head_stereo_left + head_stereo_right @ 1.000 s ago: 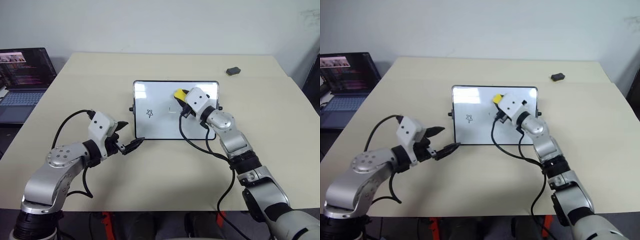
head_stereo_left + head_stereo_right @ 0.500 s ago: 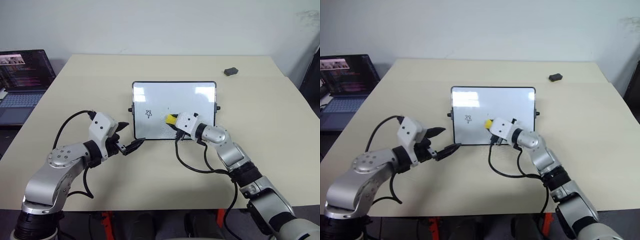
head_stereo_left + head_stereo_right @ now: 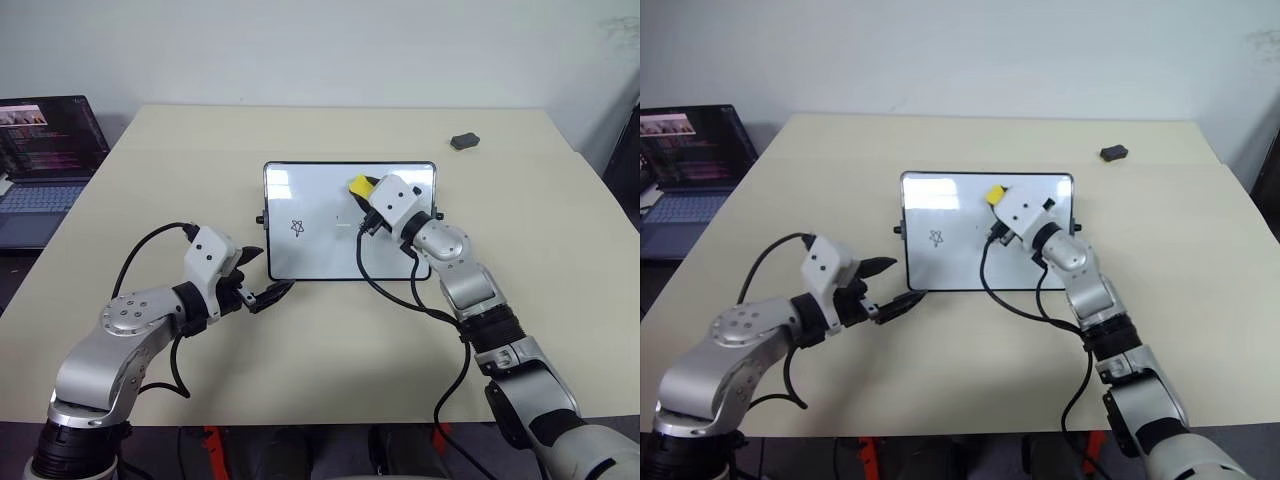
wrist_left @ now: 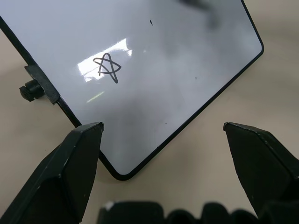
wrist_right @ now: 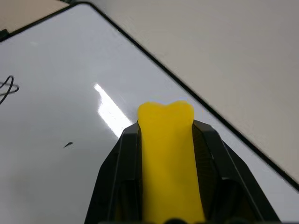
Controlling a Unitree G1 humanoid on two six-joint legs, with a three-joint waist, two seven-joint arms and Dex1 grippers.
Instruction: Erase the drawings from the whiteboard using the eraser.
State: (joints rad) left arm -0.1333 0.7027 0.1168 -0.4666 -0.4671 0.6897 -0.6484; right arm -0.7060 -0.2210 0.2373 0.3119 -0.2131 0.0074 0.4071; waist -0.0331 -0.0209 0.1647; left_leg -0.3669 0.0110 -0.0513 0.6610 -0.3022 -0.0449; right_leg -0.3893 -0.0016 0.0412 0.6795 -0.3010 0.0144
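The whiteboard (image 3: 320, 250) lies flat in the middle of the table. A small star drawing (image 3: 297, 228) sits on its left part, also seen at star (image 4: 107, 68). A tiny dark speck (image 5: 68, 144) lies beside it. My right gripper (image 3: 362, 190) is over the far middle of the board, shut on the yellow eraser (image 3: 358, 185), which sticks out between the fingers (image 5: 126, 154). My left gripper (image 3: 258, 279) hangs open just off the board's near left corner (image 4: 119, 173), holding nothing.
A laptop (image 3: 45, 150) stands open at the table's far left. A small dark grey lump (image 3: 463, 142) lies at the far right. The right arm's black cable (image 3: 385, 285) loops over the board's near edge.
My right gripper swept the eraser from the board's far side to its near edge and back to the far side. The left gripper stayed in place.
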